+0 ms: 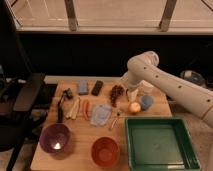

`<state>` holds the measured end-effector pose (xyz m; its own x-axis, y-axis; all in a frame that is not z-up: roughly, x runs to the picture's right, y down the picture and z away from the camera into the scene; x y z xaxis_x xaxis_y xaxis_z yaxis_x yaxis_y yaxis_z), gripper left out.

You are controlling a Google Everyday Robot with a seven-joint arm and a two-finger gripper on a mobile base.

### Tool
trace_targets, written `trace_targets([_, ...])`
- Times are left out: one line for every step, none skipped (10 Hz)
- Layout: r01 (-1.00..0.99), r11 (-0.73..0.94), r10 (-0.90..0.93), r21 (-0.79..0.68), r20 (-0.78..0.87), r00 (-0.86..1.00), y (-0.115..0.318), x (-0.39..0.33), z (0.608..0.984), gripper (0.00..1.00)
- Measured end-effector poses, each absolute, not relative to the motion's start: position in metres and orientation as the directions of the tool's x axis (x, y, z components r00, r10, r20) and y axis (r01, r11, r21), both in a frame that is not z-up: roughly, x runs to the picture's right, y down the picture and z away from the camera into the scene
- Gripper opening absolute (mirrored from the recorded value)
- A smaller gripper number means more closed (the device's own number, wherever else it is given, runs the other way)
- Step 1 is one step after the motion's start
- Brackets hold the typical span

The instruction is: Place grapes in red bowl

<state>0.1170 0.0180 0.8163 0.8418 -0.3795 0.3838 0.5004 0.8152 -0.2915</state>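
The grapes [116, 93], a small dark red-purple bunch, lie on the wooden table [75, 160] at the back middle, right of the black phone [97, 87]. The red bowl [105, 151] stands empty at the front edge, well in front of the grapes. My gripper [132, 94] hangs from the white arm [150, 72] just right of the grapes, well above the table. A yellow-red apple [134, 107] lies right in front of it.
A purple bowl [55, 138] stands front left and a green tray [159, 142] front right. A blue packet [101, 115], an orange stick [86, 107], pale sticks [74, 108], a black utensil [62, 102] and a blue object [146, 102] lie about. An office chair [20, 100] is left.
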Motion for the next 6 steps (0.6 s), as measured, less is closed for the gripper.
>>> trace_targets([0.495,0.818,-0.361,-0.293,0.41,0.838,0.018,0.113,0.838,0.8])
trace_targets([0.498,0.817,-0.354,-0.292,0.429,0.831,0.017,0.102,0.853,0.8])
trace_targets([0.507,0.813,-0.36,-0.284,0.44,0.823,0.016,0.089,0.858,0.8])
trace_targets([0.51,0.814,-0.361,-0.278,0.446,0.819,0.016,0.084,0.858,0.8])
trace_targets([0.507,0.815,-0.36,-0.28,0.441,0.822,0.016,0.088,0.858,0.8])
trace_targets([0.508,0.814,-0.361,-0.28,0.441,0.822,0.016,0.088,0.858,0.8])
